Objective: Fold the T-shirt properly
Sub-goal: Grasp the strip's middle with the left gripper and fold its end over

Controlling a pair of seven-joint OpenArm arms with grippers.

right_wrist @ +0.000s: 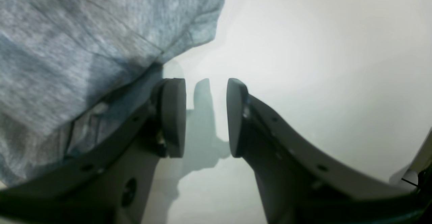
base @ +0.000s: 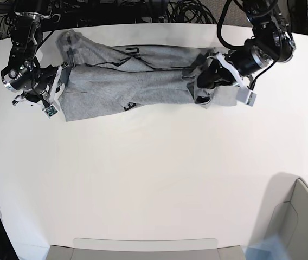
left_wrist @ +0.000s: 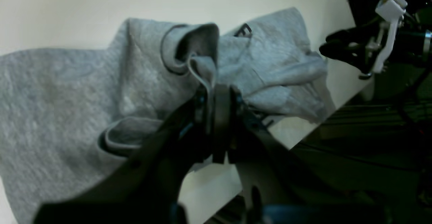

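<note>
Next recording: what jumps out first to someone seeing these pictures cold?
The grey T-shirt, bunched into a long crumpled strip across the far side of the white table, with an arm at each end. The left pincer is shut on a fold of cloth near the collar. The right pincer stands open over bare table, beside the shirt's other end.

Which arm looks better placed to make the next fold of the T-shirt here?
Left, probably. The left gripper has its jaws shut on a fold of the T-shirt, so it can carry cloth over at once. The right gripper has its jaws open beside the shirt's edge on the bare table, holding nothing.
</note>
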